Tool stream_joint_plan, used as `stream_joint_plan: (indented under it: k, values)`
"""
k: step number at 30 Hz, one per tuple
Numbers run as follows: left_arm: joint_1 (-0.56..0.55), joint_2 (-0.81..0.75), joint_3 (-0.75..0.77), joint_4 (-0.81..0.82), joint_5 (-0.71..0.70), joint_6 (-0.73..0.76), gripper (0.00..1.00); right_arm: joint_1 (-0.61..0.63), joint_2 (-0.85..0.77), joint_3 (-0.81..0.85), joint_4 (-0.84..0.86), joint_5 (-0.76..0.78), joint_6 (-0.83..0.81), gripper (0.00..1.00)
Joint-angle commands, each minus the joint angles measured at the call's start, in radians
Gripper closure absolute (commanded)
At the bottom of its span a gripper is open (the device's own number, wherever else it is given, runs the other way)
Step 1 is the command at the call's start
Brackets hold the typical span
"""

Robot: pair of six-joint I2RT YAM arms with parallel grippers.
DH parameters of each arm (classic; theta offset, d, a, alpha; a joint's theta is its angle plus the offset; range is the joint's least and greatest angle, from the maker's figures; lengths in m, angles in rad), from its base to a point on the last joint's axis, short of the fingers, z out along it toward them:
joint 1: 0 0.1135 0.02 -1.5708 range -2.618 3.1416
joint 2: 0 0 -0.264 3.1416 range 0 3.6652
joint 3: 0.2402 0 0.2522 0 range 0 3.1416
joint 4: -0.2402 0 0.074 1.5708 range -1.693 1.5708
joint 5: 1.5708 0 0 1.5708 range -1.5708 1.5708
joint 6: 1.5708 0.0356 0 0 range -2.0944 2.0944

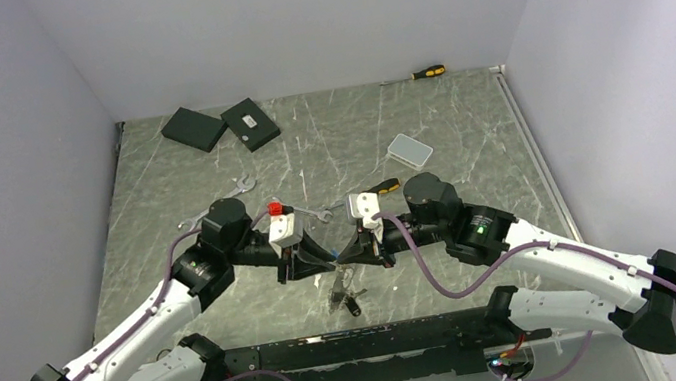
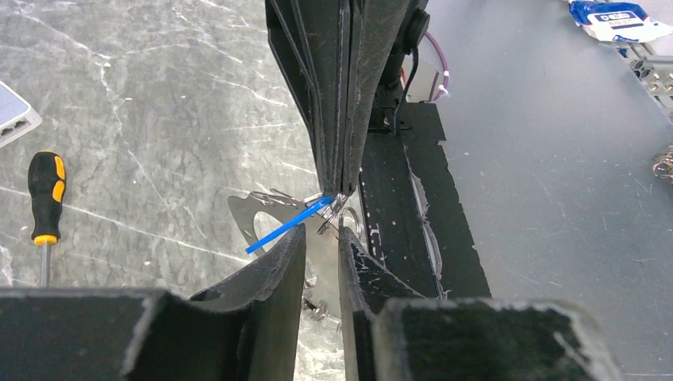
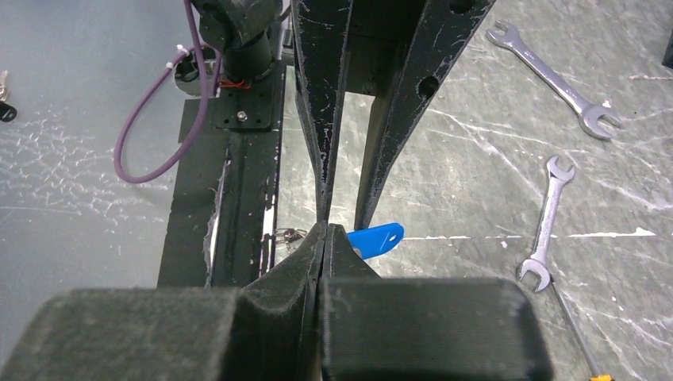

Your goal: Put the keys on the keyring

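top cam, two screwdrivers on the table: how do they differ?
The far screwdriver lies at the back edge of the table, clear of both arms; the near screwdriver lies mid-table, close beside the right arm. The far one shows handle and shaft, shaft pointing left; the near one shows its handle and part of its shaft from above. Both have yellow-and-black handles.
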Motion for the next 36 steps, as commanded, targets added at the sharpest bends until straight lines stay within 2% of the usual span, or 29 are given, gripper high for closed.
stream_joint_plan:
  k: [1,20,27,36]
  values:
    - [0.002,0.007,0.018,0.051,0.049,-0.029,0.73,0.005,-0.011,0.053,0.056,0.001,-0.009,1.0]
    - [-0.016,0.03,0.007,0.099,0.071,-0.046,0.71,0.005,-0.007,0.051,0.07,-0.002,-0.001,1.0]
    - [-0.023,0.034,-0.003,0.138,0.066,-0.065,0.79,0.005,-0.005,0.047,0.08,-0.004,0.003,1.0]
    - [-0.027,0.022,0.003,0.067,0.046,-0.021,0.76,0.005,-0.009,0.047,0.082,0.001,0.003,1.0]
